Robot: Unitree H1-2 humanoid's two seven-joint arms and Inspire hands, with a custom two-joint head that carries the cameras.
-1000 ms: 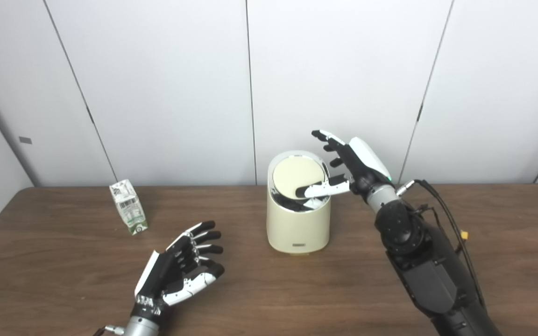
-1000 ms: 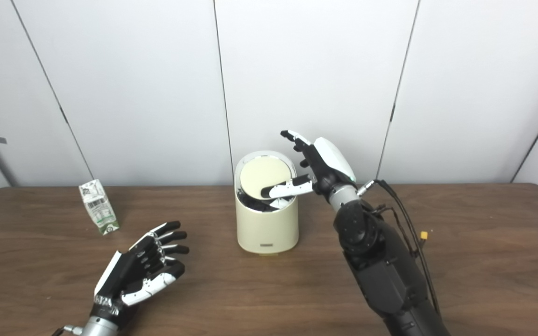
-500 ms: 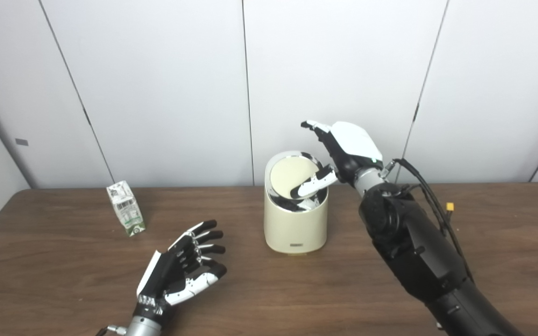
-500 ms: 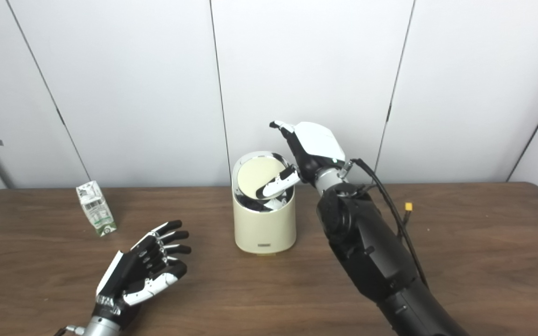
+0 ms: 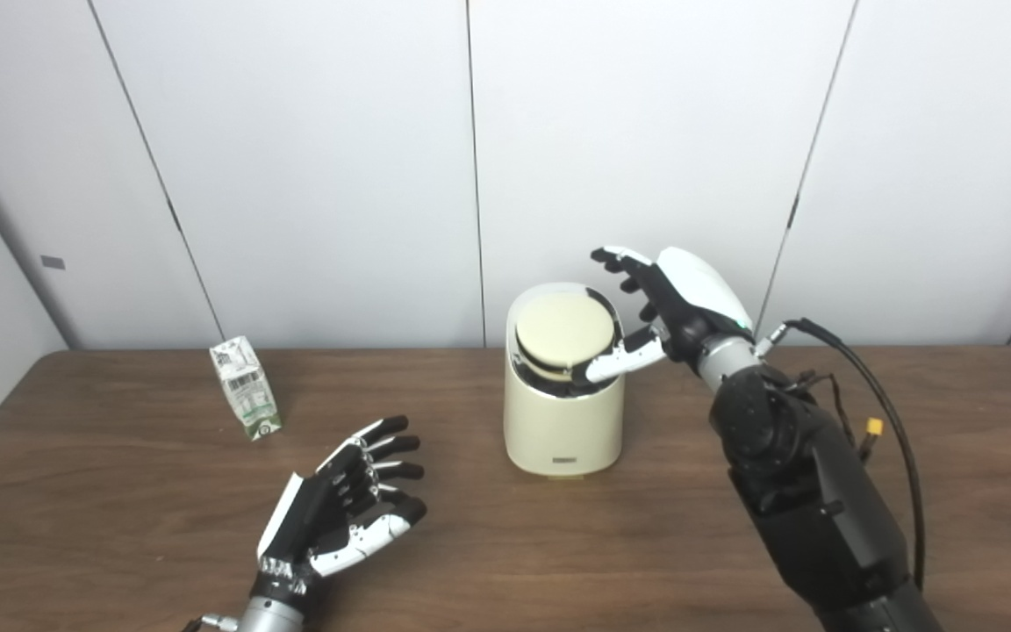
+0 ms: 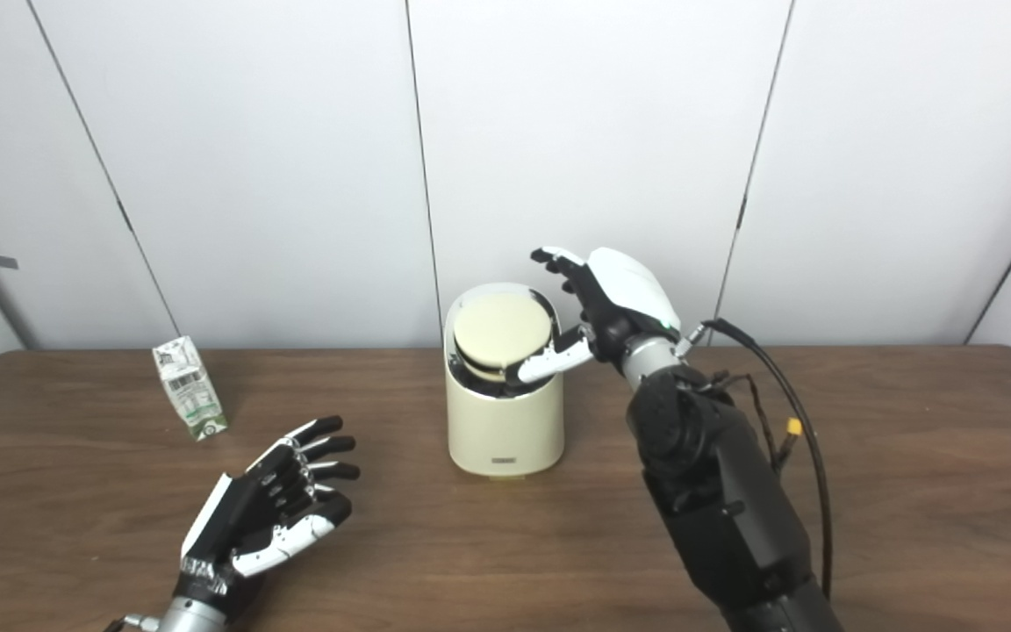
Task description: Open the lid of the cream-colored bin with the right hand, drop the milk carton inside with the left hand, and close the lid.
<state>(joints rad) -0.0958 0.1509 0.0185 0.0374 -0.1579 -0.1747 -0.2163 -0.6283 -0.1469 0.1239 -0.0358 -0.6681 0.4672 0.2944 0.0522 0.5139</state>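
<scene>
The cream-colored bin [image 5: 563,421] stands at the middle of the brown table. Its round lid [image 5: 565,330] is tipped up in the rim, with a dark gap along its front edge. My right hand [image 5: 665,303] is open at the bin's right rim, its thumb resting on the front right edge of the lid and its fingers spread above the rim. The small white and green milk carton [image 5: 245,399] stands upright at the far left. My left hand [image 5: 343,507] is open and empty, palm facing right, low over the table between carton and bin.
The table [image 5: 505,544] runs the full width of the view, with a white panelled wall behind it. A black cable with a yellow connector [image 5: 871,427] hangs beside my right forearm.
The lid has gone from nearly flat to tipped up with a dark gap along its front edge. My right hand stayed at the rim, its thumb on the lid. Left hand and carton have not moved.
</scene>
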